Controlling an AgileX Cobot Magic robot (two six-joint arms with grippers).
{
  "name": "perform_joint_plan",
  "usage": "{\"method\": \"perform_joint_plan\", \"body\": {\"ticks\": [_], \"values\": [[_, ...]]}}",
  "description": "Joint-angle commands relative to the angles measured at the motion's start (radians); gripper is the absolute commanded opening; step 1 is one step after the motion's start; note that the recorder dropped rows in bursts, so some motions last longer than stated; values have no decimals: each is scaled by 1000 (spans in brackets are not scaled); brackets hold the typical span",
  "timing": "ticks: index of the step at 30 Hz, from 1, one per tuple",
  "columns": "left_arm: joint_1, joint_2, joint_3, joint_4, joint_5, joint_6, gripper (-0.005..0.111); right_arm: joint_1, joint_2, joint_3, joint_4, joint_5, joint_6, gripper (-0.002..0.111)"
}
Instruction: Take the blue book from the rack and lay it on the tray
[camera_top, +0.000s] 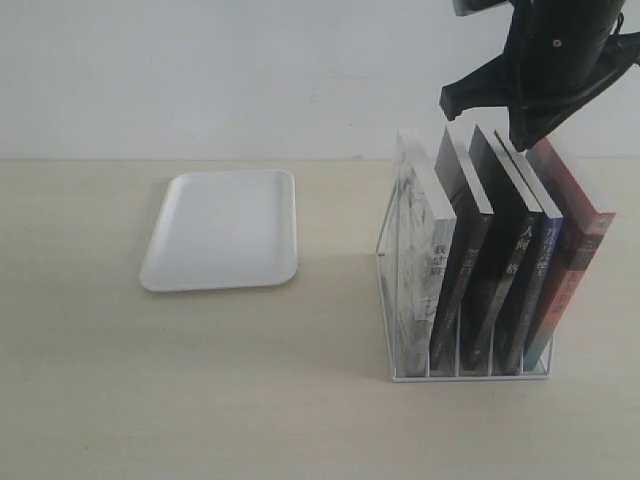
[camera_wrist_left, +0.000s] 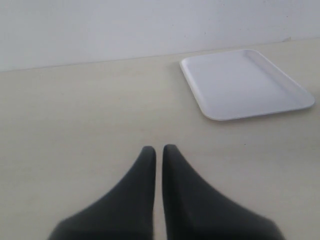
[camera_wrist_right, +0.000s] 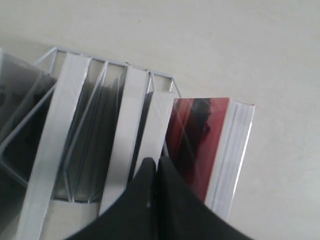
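**Blue book in its slot, right gripper over it**

Blue book (camera_top: 543, 262) stands in the rack (camera_top: 383, 262) toward the table's far-right corner, squeezed between a black-spined book (camera_top: 508, 262) and the red book (camera_top: 575, 250). Right gripper (camera_wrist_right: 155, 167), fingers pinched together and holding nothing, sits over its top edge, probably to lever it out of the tight slot. Tray (camera_top: 220, 230) waits by the far edge. Left gripper (camera_wrist_left: 158, 152) is closed and empty.

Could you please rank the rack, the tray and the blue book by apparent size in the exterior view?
1. the rack, largest in outline.
2. the tray, smaller, though it lies flat and foreshortened.
3. the blue book, smallest: only its thin page edge and spine show.
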Motion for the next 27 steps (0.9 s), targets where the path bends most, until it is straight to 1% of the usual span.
{"method": "perform_joint_plan", "body": {"ticks": [1,7,13,23,27], "values": [[2,-3,-3,-2,-16,4,5,-8,3,-5,-11,1,-2,0],[2,-3,-3,-2,-16,4,5,-8,30,-5,-42,1,4,0],[2,-3,-3,-2,-16,4,5,-8,48,-5,-139,1,55,0],[2,-3,-3,-2,-16,4,5,-8,44,-5,-136,1,54,0],[2,-3,-3,-2,-16,4,5,-8,5,-5,-130,1,54,0]]}}
